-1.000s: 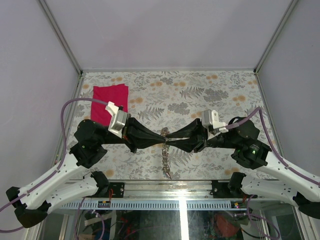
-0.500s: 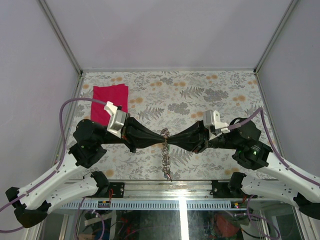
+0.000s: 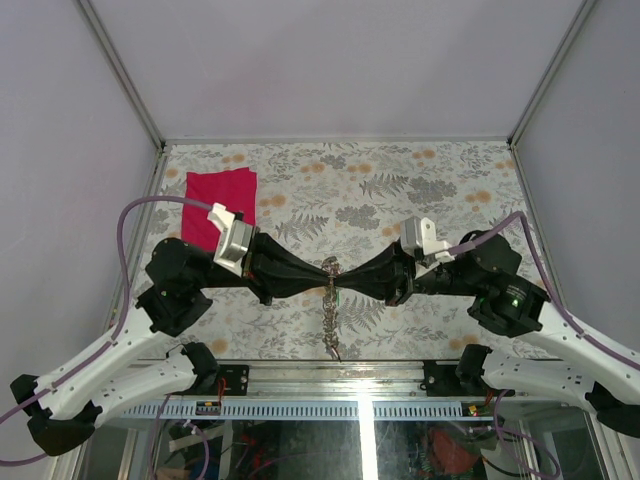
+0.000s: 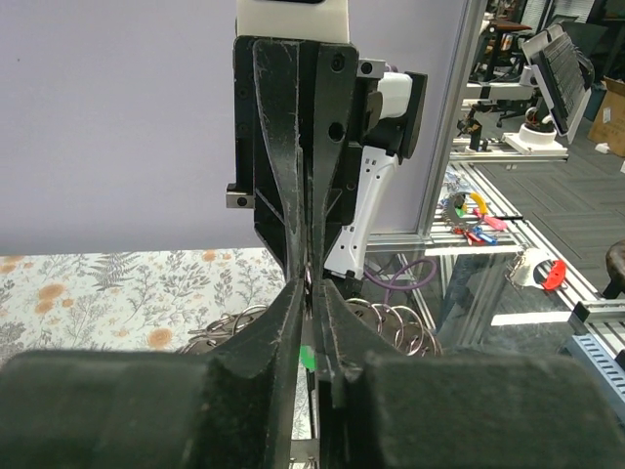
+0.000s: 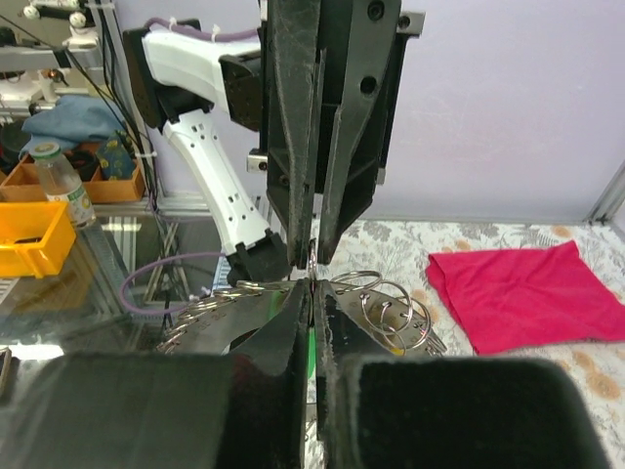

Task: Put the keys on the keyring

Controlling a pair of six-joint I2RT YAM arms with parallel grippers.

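1. The floral surface carries a red cloth at its far left.
2. The left tool and right tool meet tip to tip at centre, each pinched nearly shut on the keyring.
3. The keys trail from it in a line, long axis pointing toward the near edge.

No legible text, label, brand, number or sign in any view.

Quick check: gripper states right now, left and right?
Left gripper: closed, pinching the keyring.
Right gripper: closed on the same keyring, tip to tip with the left.
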